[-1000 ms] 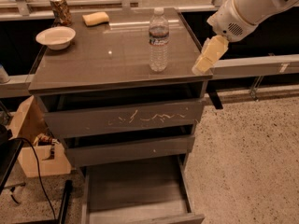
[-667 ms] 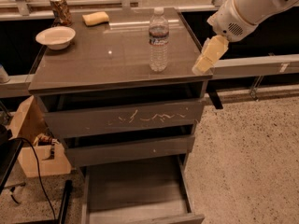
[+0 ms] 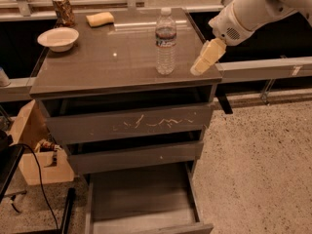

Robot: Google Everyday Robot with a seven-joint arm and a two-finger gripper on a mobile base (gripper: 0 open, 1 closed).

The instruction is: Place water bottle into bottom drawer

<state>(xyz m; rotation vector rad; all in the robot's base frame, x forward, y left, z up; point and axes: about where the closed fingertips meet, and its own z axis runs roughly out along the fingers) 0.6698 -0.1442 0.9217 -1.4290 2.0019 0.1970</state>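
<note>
Ideally the gripper (image 3: pixel 204 61), hovering at three o'clock from the water bottle (image 3: pixel 165 42) over the right edge of the cabinet top (image 3: pixel 97 67), should come in level and take the ribbed middle, below the dark label. Whether it is spread or closed I cannot tell; it holds nothing. The clear, white-capped bottle stands upright. The bottom drawer (image 3: pixel 141 199) lies pulled out at six o'clock.

The bottle (image 3: pixel 165 42) stands upright on the cabinet top (image 3: pixel 112 69), right of centre. The gripper (image 3: pixel 204 60) hangs just right of it, apart from it, over the top's right edge. The bowl (image 3: pixel 58 38) sits far left, with the can (image 3: pixel 63 11) behind it and a sponge (image 3: pixel 100 19) right of the can. Below, the bottom drawer (image 3: pixel 141 199) is pulled out.
</note>
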